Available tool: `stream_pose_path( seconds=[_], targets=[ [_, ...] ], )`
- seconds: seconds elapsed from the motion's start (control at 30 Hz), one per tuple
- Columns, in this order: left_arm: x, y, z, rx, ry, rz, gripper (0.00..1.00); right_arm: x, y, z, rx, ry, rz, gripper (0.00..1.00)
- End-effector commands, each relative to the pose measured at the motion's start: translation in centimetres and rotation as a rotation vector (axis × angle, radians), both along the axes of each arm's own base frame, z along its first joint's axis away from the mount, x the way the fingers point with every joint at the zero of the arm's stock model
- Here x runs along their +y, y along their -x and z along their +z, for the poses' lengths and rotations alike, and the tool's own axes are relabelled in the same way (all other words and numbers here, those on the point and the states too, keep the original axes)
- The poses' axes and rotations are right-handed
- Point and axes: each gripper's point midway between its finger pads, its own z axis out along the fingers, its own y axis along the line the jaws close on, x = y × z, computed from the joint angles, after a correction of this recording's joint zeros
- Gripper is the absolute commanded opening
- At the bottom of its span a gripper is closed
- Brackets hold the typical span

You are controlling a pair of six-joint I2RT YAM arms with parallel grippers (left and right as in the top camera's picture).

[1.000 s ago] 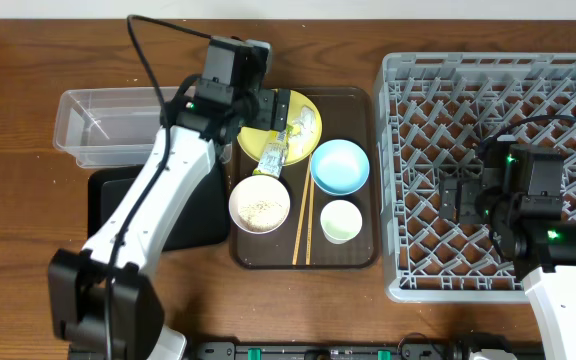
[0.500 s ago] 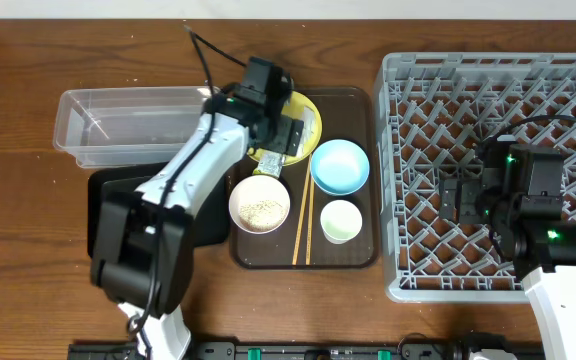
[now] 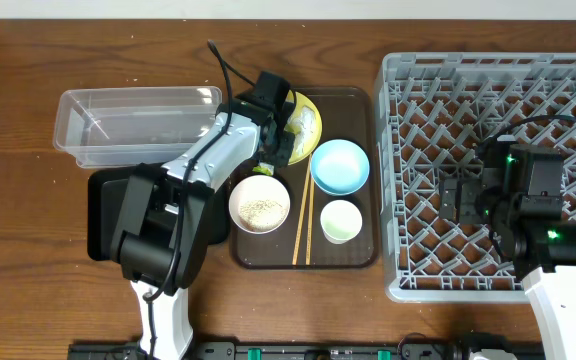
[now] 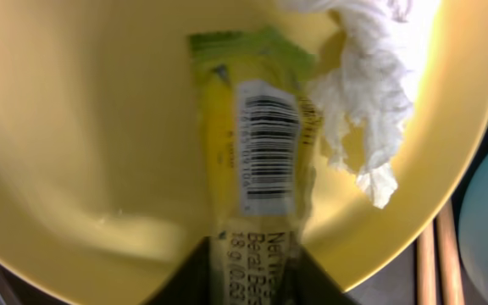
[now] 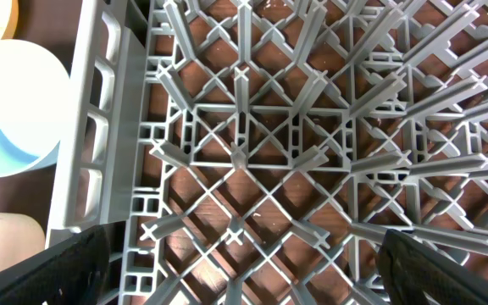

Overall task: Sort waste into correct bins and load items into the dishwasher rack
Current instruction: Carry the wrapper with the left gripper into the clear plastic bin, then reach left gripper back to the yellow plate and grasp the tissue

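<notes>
Sorting has barely begun: the left gripper (image 4: 252, 284) has its jaws narrowed onto the lower end of the green-and-yellow wrapper (image 4: 257, 161), which lies on the yellow plate (image 4: 83, 127) beside the paper scrap (image 4: 363, 102). The clear tub (image 3: 128, 125) and dishwasher rack (image 3: 488, 70) hold nothing; blue bowl (image 3: 339, 165), rice bowl (image 3: 259, 205), cup (image 3: 340, 220) and chopsticks (image 3: 301, 225) wait on the brown tray (image 3: 360, 110). The right gripper (image 5: 257, 258) hangs over the rack, jaws wide

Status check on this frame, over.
Left gripper straddling wrapper on yellow plate, grip unconfirmed. Right gripper open, empty, over rack. Paper scrap close beside wrapper.
</notes>
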Motion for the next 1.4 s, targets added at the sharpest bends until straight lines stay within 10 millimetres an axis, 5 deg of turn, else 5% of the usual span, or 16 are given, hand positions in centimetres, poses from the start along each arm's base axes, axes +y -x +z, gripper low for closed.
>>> stream_pose_path(
  seconds=[0.0, 0.2, 0.43, 0.63, 0.7, 0.83, 0.9, 1.03, 1.37],
  targets=[
    [0.3, -0.3, 1.0, -0.022, -0.009, 0.002, 0.19, -0.1, -0.3, 0.9, -0.02, -0.015, -0.016, 0.99],
    [1.6, -1.4, 6.2, -0.145, -0.004, 0.045, 0.11, -0.1, -0.3, 0.9, -0.021, -0.015, -0.016, 0.99],
    [9.3, -3.6, 13.8, -0.35, -0.052, 0.318, 0.11, -0.1, -0.3, 0.9, -0.021, -0.015, -0.016, 0.99],
    [15.7, -4.1, 13.2, -0.327, -0.044, 0.548, 0.17, -0.1, -0.3, 0.9, -0.02, -0.015, -0.016, 0.99],
    [17.3, -4.0, 12.6, -0.309, -0.04, 0.617, 0.37, -0.1, -0.3, 0.9, -0.019, -0.015, -0.016, 0.99],
    [19.0, -4.0, 12.3, -0.301, -0.04, 0.674, 0.59, -0.1, -0.2, 0.8, -0.016, -0.015, -0.016, 0.99],
    [19.0, -4.4, 12.6, -0.32, -0.028, 0.675, 0.7, -0.1, -0.2, 0.8, -0.015, -0.015, -0.016, 0.99],
    [17.8, -4.8, 12.9, -0.319, 0.037, 0.646, 0.72, -0.1, -0.2, 0.8, -0.015, -0.015, -0.016, 0.99],
    [8.9, -4.9, 13.4, -0.302, 0.197, 0.443, 0.72, -0.1, -0.2, 0.8, -0.016, -0.015, -0.016, 0.99]
  ],
)
